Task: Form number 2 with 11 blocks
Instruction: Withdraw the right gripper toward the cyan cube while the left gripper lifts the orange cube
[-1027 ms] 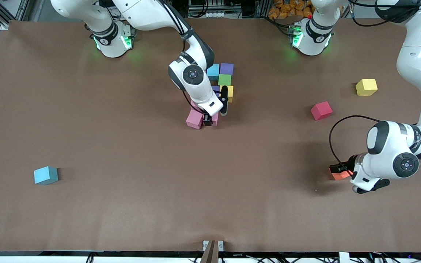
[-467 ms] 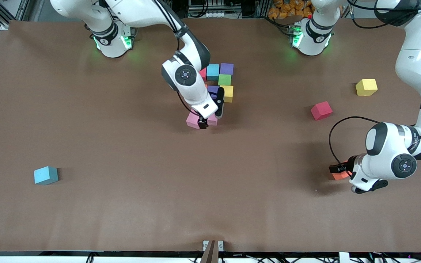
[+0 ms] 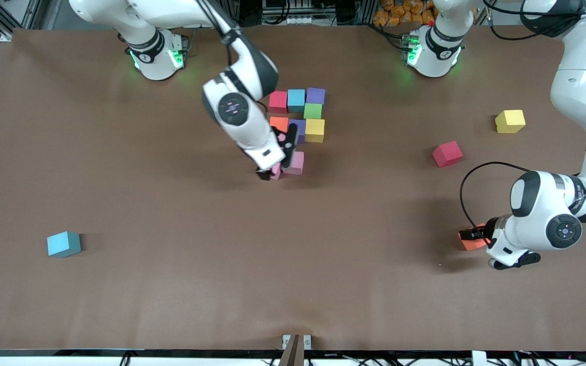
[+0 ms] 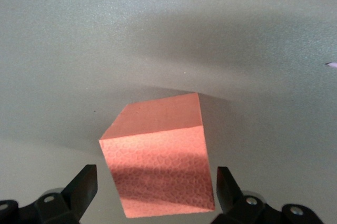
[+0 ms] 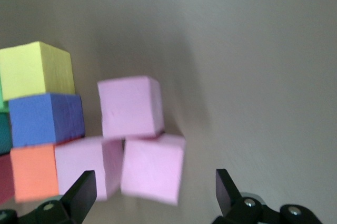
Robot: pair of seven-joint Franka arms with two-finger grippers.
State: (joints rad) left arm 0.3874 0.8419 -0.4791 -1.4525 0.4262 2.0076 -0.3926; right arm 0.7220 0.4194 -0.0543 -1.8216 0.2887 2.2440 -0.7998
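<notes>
Withdrawing from the unfinished number 2 (image 3: pixel 297 121), the open right gripper (image 3: pixel 274 161) leaves three pink foam cubes (image 5: pixel 130 107) placed; the left gripper (image 4: pixel 152 192) straddles, unclosed, an orange foam cube (image 4: pixel 160 163) near the left arm's end

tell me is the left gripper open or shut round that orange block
Open. In the left wrist view the fingers of the left gripper stand apart on either side of the orange block, gaps showing on both sides.

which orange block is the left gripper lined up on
The lone orange block at the left arm's end of the table, between the open left gripper; the other sits in the cluster.
</notes>
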